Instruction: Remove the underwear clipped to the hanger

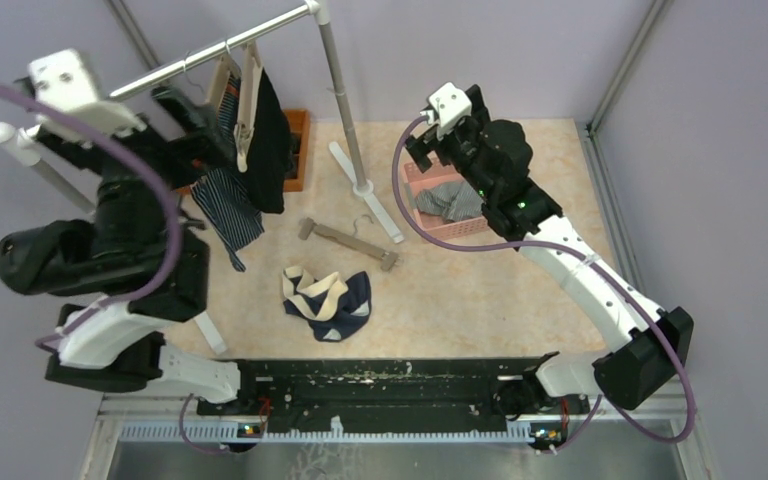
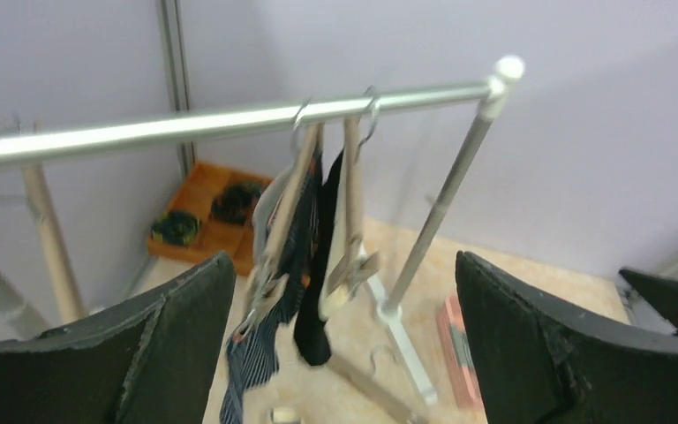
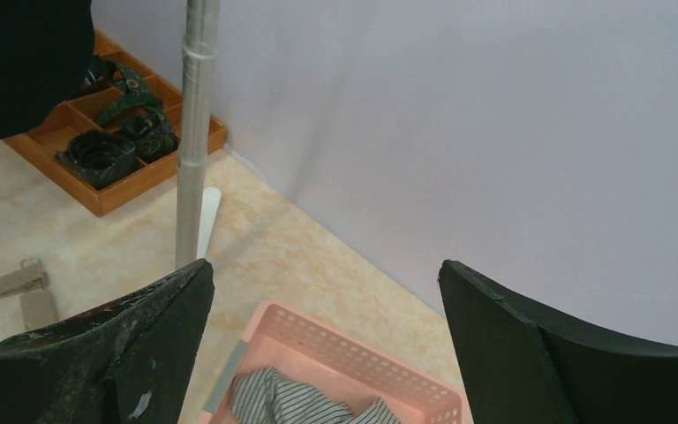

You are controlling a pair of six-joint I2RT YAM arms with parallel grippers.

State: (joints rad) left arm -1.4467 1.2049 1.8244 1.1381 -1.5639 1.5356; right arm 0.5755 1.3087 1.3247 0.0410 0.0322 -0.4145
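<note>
Three wooden clip hangers (image 1: 245,90) hang on the silver rail (image 1: 230,45). One holds black underwear (image 1: 272,150), another navy-striped underwear (image 1: 225,205). The left wrist view shows the striped piece (image 2: 260,353) and the black piece (image 2: 318,300) clipped just ahead of my left gripper (image 2: 340,258), which is open and apart from them. That left gripper (image 1: 192,125) sits left of their hangers. My right gripper (image 1: 418,148) (image 3: 324,265) hovers open and empty above a pink basket (image 3: 362,362) holding grey striped underwear (image 3: 291,402). A navy and beige pair (image 1: 328,300) lies on the table.
An empty wooden hanger (image 1: 348,240) lies on the table by the rack's white foot (image 1: 365,185). An orange tray (image 3: 115,190) of rolled dark socks (image 3: 101,155) stands behind the rack's upright pole (image 3: 196,132). Lilac walls close in the back and right.
</note>
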